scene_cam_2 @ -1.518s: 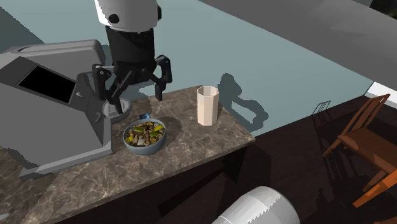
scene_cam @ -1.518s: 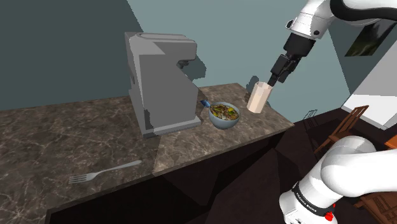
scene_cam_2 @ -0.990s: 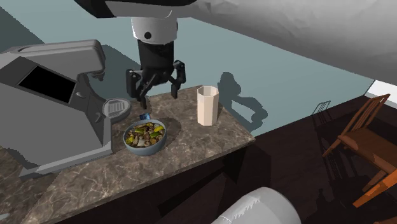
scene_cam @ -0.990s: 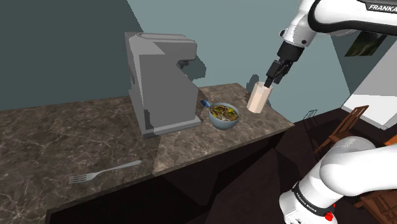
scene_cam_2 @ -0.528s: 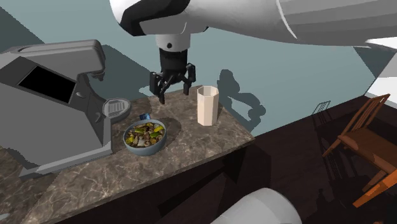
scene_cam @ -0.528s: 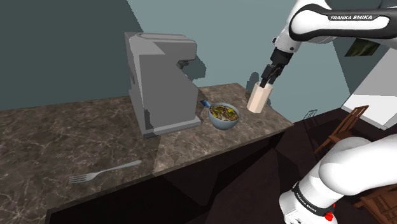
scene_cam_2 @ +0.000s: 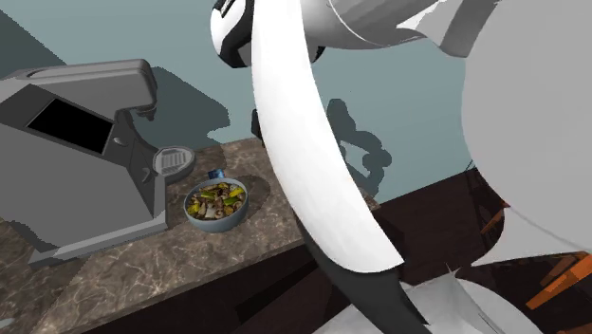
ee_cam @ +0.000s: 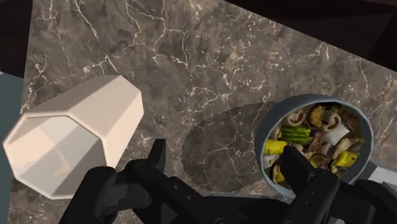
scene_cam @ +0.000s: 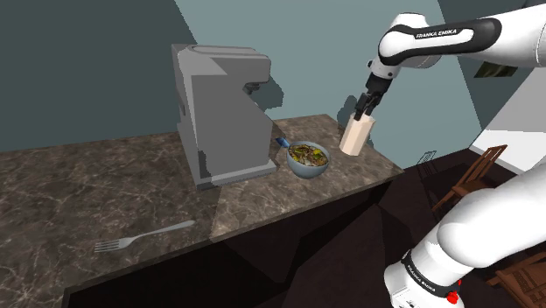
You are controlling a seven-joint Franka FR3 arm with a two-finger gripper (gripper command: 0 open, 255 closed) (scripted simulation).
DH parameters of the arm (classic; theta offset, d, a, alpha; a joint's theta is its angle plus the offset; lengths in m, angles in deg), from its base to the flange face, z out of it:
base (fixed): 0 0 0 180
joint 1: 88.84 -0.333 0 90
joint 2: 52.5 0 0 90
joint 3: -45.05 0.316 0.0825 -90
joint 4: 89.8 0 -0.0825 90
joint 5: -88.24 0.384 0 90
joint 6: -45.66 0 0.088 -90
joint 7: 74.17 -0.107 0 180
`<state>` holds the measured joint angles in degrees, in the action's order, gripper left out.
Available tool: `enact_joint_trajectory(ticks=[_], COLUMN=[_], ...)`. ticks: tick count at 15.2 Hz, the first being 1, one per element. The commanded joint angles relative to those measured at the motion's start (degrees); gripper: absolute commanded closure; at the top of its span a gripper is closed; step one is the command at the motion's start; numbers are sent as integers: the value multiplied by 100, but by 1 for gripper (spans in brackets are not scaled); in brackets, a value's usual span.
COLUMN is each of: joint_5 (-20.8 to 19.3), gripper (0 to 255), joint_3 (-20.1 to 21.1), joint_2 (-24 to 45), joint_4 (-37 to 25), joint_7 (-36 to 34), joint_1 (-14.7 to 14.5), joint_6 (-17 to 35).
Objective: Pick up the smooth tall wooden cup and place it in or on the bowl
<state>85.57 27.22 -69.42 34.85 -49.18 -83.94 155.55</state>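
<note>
Dark veined marble counter (ee_cam: 210, 57) lies below the jaws, bearing a grey coffee machine (scene_cam: 223, 114) well aside from them and a silver fork (scene_cam: 144, 234) farther off still; a wooden chair (scene_cam: 477, 171) stands off the counter, lower than the jaws.

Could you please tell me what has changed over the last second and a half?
The gripper has swung nearer the cup and dropped lower; it now hangs by the cup's rim, open, with the cup outside its fingers. Nothing was grasped. The cup, bowl, coffee machine and fork stayed put.
</note>
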Motion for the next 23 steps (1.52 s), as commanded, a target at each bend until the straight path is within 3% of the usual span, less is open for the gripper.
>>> enact_joint_trajectory(ticks=[1,9,17,23], joint_5=[31,515,635,635], gripper=[0,0,0,0], joint_3=[-151,-607,-595,-595], joint_2=[349,2037,2273,2273], joint_4=[-183,-1366,-1031,-1031], joint_7=[229,1174,1264,1264], joint_1=[37,264,292,292], joint_6=[148,521,1070,1070])
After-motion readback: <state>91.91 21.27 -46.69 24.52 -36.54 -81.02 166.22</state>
